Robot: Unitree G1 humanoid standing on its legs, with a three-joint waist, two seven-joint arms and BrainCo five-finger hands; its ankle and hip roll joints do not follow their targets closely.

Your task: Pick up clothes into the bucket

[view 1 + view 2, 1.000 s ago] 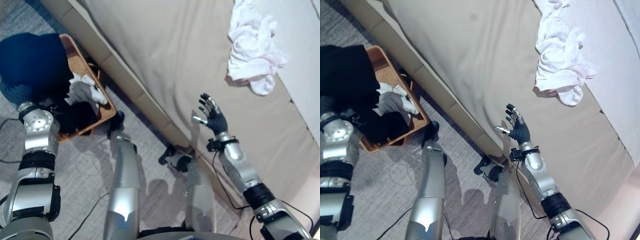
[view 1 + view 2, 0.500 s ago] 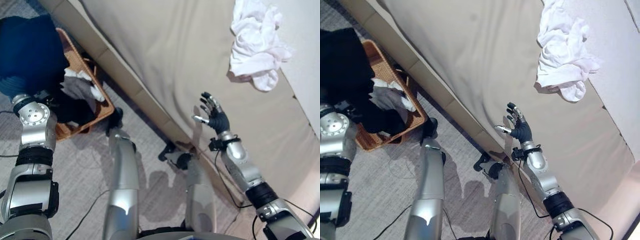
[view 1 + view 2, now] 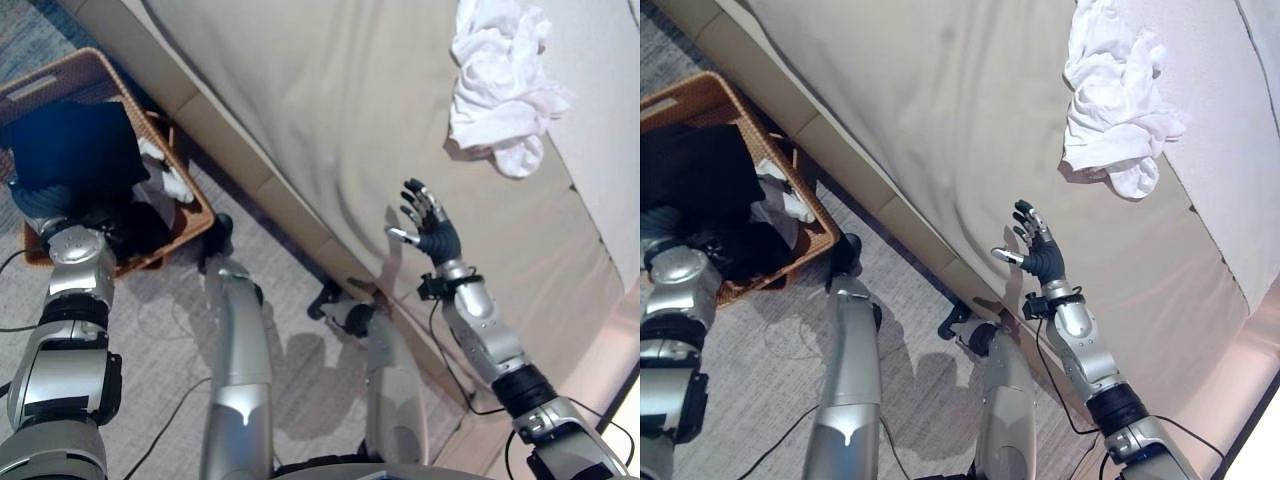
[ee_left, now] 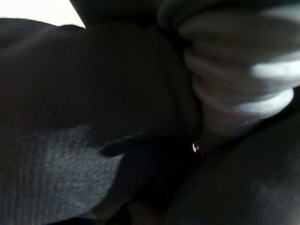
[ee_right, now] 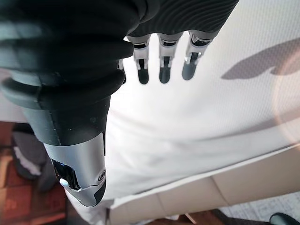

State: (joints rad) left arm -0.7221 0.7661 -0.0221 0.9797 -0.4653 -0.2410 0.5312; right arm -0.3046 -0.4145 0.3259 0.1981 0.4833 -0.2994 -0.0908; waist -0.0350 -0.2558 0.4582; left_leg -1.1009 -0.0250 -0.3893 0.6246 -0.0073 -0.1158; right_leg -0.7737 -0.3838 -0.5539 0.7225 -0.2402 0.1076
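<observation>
Left eye view: one basket (image 3: 185,215), one white garment (image 3: 500,85) on bed.

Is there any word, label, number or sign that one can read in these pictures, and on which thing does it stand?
None: no readable text shows in any view.
White clothes on the bed: no print or tag shows.
Wicker basket and the dark clothes in it: no label shows.
Right hand, open above the bed: no marking can be read.
</observation>
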